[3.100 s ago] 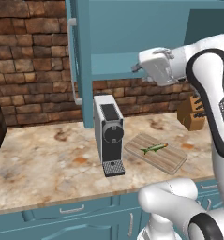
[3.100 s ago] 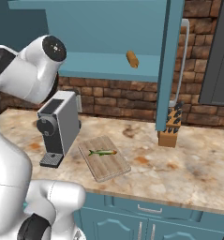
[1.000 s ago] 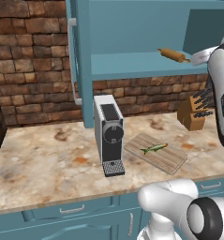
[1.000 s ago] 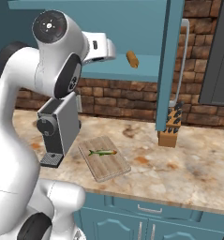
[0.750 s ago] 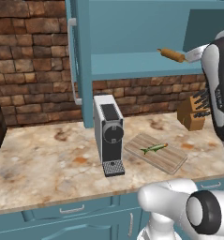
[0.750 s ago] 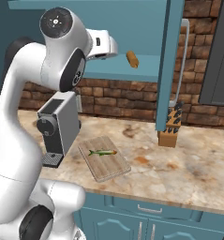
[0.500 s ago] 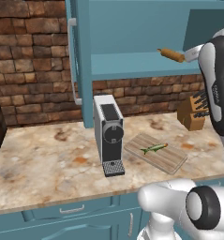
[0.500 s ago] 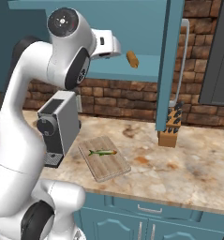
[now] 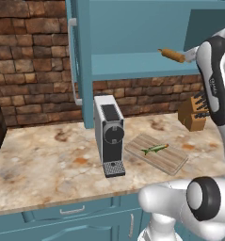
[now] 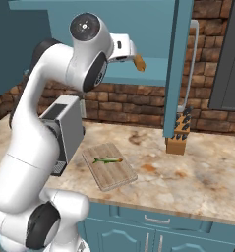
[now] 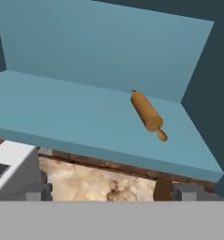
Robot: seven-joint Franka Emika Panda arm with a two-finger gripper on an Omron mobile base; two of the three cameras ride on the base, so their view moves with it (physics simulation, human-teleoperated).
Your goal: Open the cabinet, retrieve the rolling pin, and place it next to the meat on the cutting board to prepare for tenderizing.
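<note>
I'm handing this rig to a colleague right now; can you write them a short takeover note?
Gripper: raised in front of the open cabinet, facing the shelf; holds nothing, and whether it is open cannot be told.
Rolling pin: lying on the cabinet shelf, toward its right end, untouched.
Meat: lying on the cutting board, which sits on the counter between the coffee machine and the knife block.
Done: cabinet doors are open.
Left: reach in, grasp the pin, carry it down and set it on the board beside the meat.
</note>
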